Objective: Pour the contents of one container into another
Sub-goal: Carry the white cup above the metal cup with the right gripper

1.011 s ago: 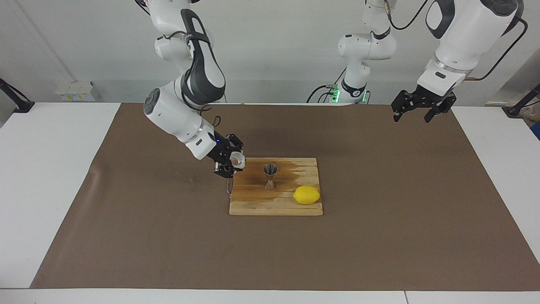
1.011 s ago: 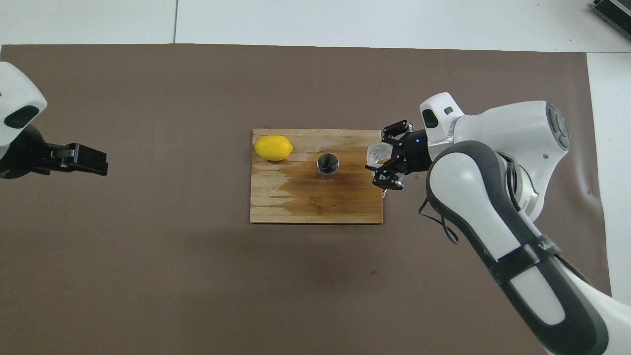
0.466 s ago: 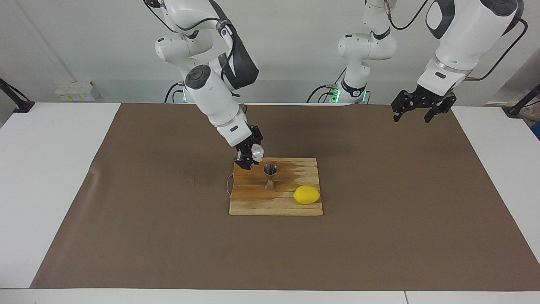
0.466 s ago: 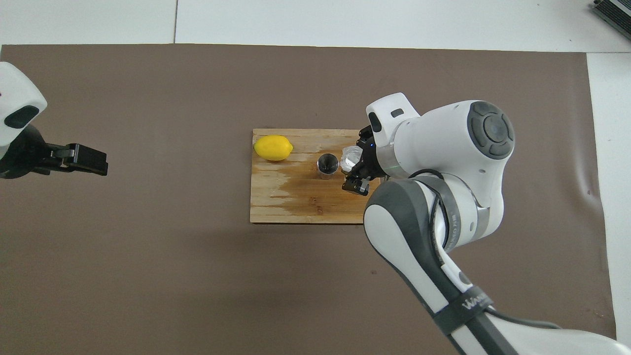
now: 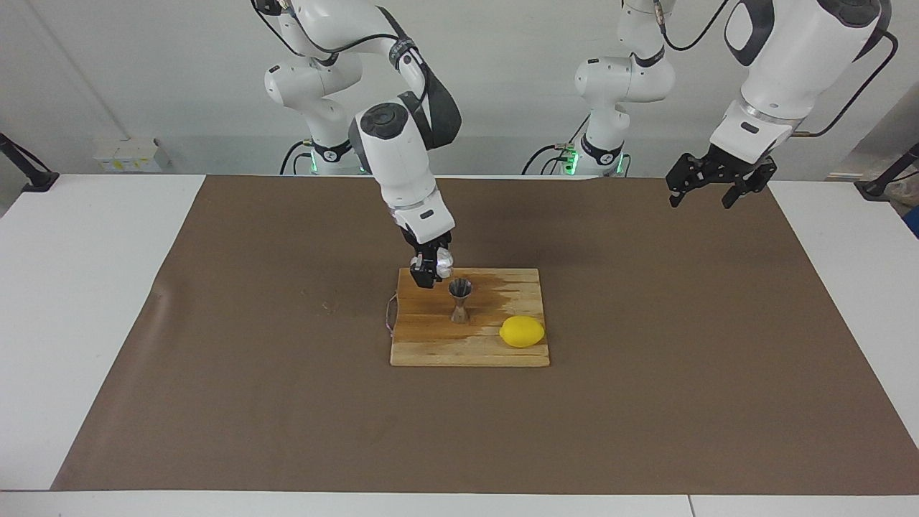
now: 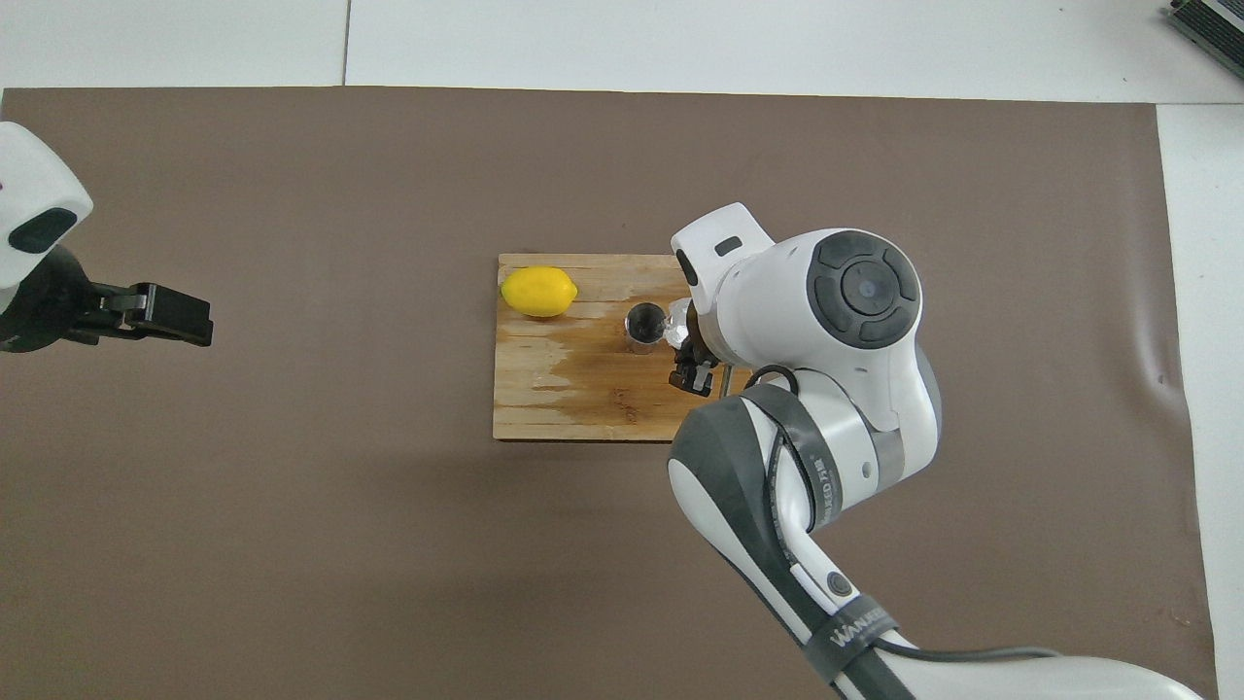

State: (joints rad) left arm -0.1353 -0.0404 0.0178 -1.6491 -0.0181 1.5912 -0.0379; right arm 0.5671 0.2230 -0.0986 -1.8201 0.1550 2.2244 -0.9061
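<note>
The right gripper (image 5: 433, 271) was clamped on the cup (image 5: 443, 263), tipped just beside the jigger's (image 5: 460, 300) mouth over the board (image 5: 431, 345). A slight misalignment could have spilled its contents or knocked the narrow-waisted jigger toward the lemon (image 5: 522, 332). The left gripper (image 5: 707, 188) waited, spread apart, over the surface's (image 5: 646, 402) left-arm end.

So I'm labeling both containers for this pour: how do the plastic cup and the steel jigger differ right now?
The plastic cup is whitish and translucent; the steel jigger is shiny metal with an hourglass waist. The cup is held up in the right gripper, over the cutting board beside the jigger's mouth; the jigger stands upright on the board, untouched. Both are small open containers. The left gripper waits open.
</note>
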